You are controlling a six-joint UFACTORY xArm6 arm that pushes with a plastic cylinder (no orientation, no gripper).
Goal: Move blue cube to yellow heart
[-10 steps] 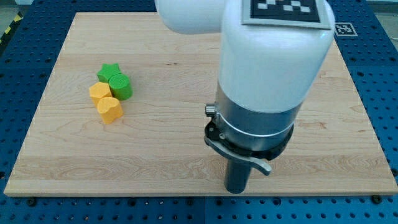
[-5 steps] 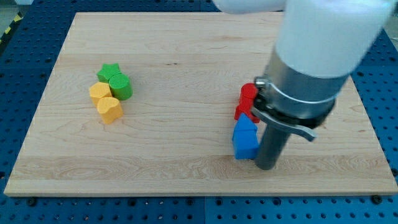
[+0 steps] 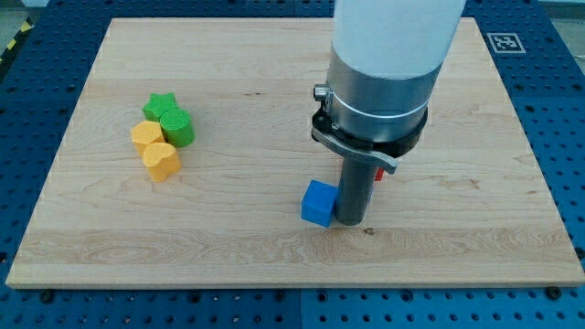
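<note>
Behind my tip, red block mostly hidden

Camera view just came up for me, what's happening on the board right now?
My tip is down on the wooden board, right against the blue cube on its right side in the view, placed to shove it leftward. The yellow heart sits far off at the view's left, clustered with another yellow block, a green star and a green cylinder. A bit of red peeks out behind the rod.
</note>
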